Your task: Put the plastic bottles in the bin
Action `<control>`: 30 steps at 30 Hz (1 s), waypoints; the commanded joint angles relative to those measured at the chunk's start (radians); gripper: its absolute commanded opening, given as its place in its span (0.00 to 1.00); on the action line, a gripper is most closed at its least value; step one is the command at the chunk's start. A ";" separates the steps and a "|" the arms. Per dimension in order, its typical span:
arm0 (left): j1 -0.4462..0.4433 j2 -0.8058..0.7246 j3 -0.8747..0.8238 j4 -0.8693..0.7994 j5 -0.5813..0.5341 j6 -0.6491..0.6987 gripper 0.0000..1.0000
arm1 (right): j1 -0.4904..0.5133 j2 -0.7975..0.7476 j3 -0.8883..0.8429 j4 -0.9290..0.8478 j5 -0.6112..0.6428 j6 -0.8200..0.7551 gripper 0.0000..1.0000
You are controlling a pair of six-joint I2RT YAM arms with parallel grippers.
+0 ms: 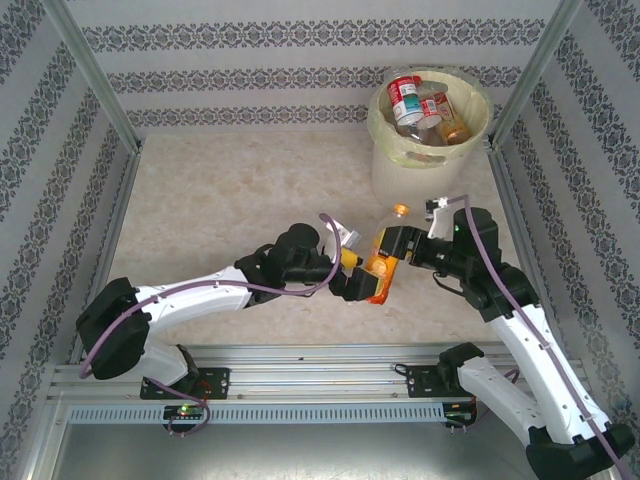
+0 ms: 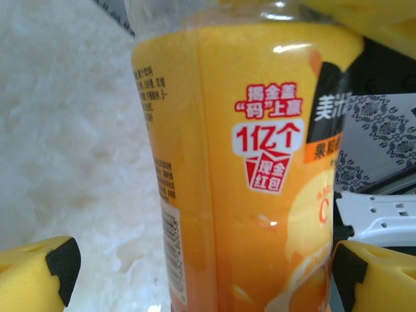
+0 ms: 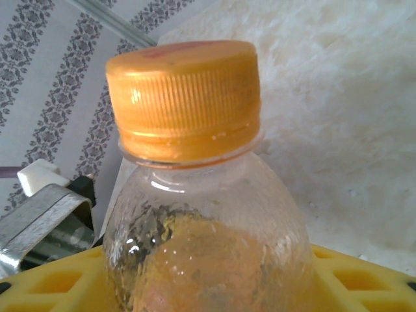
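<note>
An orange-labelled bottle [image 2: 247, 162] is held in the air above the middle of the table [image 1: 220, 200], a little to the right, where the two arms meet. It is tilted, with its orange cap [image 3: 185, 97] pointing toward the far side. The right gripper [image 1: 392, 245] comes in from the right and is clamped on the upper body of the bottle, just under the clear shoulder. In the right wrist view its yellow jaws sit tight against both sides. The left gripper [image 1: 360, 278] reaches in from the left at the labelled lower half with its jaws spread wide around it. In the left wrist view, the pad on the left of that picture [image 2: 62, 263] stands clear of the label with pale table showing between. The pad on the other side [image 2: 348, 266] is right at the label's edge, and whether it touches cannot be told. The bin [image 1: 400, 175] stands in the far right corner, well apart from the grippers. Several bottles already lie in its pale liner, among them a red-labelled one [image 1: 405, 100] and an amber one [image 1: 452, 122].
</note>
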 commanded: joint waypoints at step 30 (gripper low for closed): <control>0.136 -0.157 -0.007 0.243 -0.011 0.277 1.00 | -0.082 0.452 0.889 -0.328 0.730 -0.527 0.61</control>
